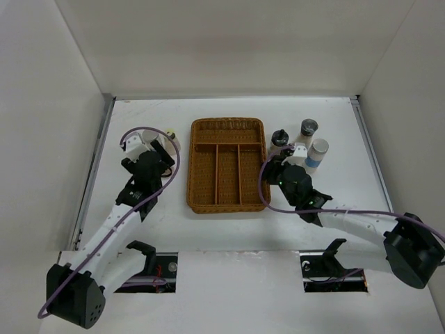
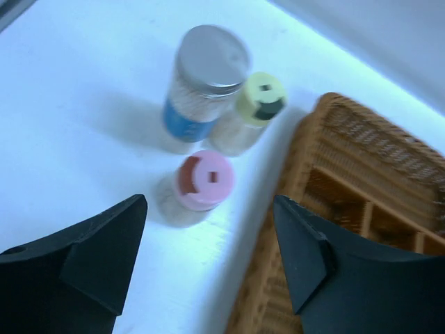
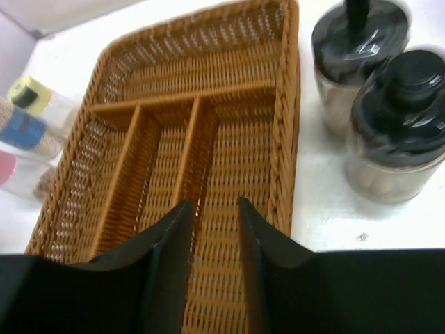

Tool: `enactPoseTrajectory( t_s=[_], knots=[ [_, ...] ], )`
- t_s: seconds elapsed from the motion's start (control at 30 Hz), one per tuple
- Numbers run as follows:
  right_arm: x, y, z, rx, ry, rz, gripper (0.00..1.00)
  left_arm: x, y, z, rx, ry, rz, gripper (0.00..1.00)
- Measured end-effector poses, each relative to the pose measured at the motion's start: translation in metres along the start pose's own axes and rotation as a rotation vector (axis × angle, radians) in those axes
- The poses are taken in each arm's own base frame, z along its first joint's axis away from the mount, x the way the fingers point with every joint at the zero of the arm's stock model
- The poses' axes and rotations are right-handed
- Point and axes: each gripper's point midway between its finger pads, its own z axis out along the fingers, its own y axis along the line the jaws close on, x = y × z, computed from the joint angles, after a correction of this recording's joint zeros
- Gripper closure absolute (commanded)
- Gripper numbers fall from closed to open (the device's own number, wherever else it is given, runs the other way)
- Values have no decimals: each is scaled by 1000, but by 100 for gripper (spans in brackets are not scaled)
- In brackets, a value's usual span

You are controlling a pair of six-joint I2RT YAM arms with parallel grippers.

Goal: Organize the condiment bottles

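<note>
Left of the wicker tray [image 1: 226, 122], on the white table [image 1: 229, 226]: 3 condiment bottles, upright, tight cluster.
- pink-cap bottle [image 2: 203, 182]: nearest the L pincer [image 2: 208, 212], apart from the other two.
- yellow-green-cap bottle [image 2: 259, 104] & grey-cap bottle [image 2: 207, 76] (blue label): behind it, touching or v. nearly.

Right of tray: 3 more, upright. Near black-cap bottle [image 3: 398, 118], far black-cap bottle [image 3: 358, 49], white-cap bottle [image 1: 318, 149].

L pincer: wide open, empty, jaws framing the pink-cap bottle from the near side.
R pincer [image 3: 213, 205]: jaws nearly together, slim gap, nothing in it; hangs at tray's right rim, about midway along.

Step in hand (judged): L arm to pick the pink-cap bottle.
- Centre jaws on the body, below the cap; go low before closing.
- Stop short of the rear pair so as not to nudge them.
- Lift straight up, then cross the rim.

Room: tray rim just beside the R-hand jaw, so tight that side. Open table to the L. Tray compartments look vacant; R pincer at the tray's right rim may crowd the drop, so pick a slot away from it.
</note>
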Motion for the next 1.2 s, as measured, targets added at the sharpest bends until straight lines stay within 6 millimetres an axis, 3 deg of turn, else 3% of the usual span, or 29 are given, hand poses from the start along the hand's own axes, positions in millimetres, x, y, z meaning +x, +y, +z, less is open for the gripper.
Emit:
enactPoseTrajectory(
  t_s=[0.17, 0.37, 0.77, 0.87, 1.03, 1.2],
  knots=[
    [22, 6, 6, -27, 71, -28, 33, 22, 25, 14, -102, 70, 65, 25],
    [32, 17, 7, -69, 109, -44, 28, 59, 33, 33, -150, 182, 154, 30],
    [39, 22, 9, -89, 131, -62, 27, 54, 17, 64, -140, 150, 156, 41],
    [41, 22, 10, -91, 138, -64, 27, 54, 18, 72, -149, 143, 153, 48],
    [43, 23, 10, -99, 144, -68, 27, 52, 17, 79, -151, 125, 148, 71],
    [44, 24, 10, -102, 149, -68, 25, 55, 3, 70, -114, 122, 180, 76]
  ],
)
